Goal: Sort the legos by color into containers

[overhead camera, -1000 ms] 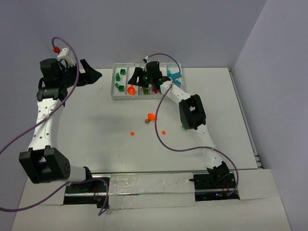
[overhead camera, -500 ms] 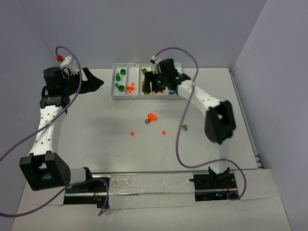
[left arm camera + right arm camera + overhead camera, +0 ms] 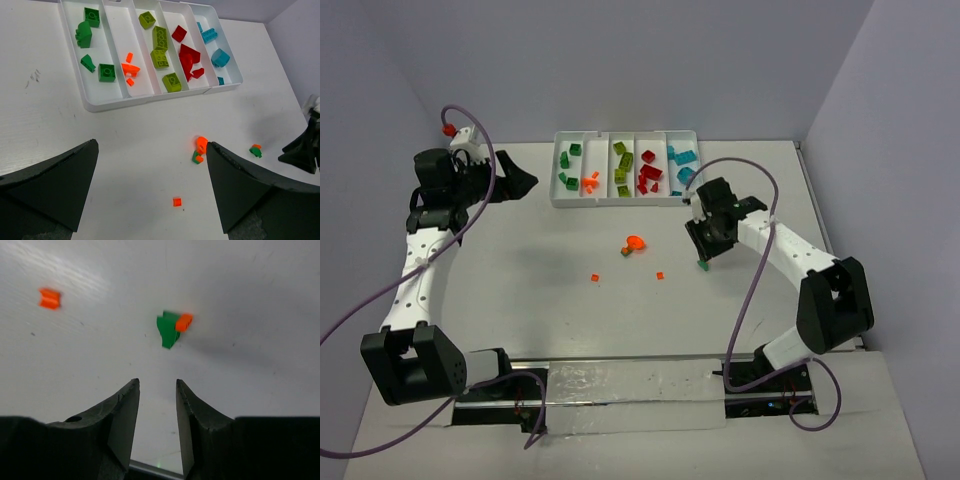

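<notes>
The white tray (image 3: pixel 556 170) (image 3: pixel 95 102) holds legos in five compartments: dark green (image 3: pixel 106 72), orange (image 3: pixel 130 68), lime (image 3: pixel 160 39), red (image 3: pixel 188 54) and teal (image 3: pixel 219 57). Loose on the table lie an orange-and-green stack (image 3: pixel 633 243) (image 3: pixel 200 148), a green piece with an orange bit (image 3: pixel 703 264) (image 3: pixel 171 328) and small orange bits (image 3: pixel 595 277) (image 3: pixel 660 274) (image 3: pixel 49 297) (image 3: pixel 177 201). My right gripper (image 3: pixel 705 250) (image 3: pixel 157 382) hangs open and empty just short of the green-and-orange piece. Up at the left, clear of the tray, my left gripper (image 3: pixel 525 182) (image 3: pixel 152 144) is wide open and empty.
Walls close the table at the back and on the right. The right arm's cable (image 3: pixel 750 300) loops over the table's right half. The arm bases (image 3: pixel 620 395) stand at the near edge.
My right gripper has left the tray and come down toward the near right, to the green-and-orange piece, its jaws narrowing. The left arm has shifted only slightly.
</notes>
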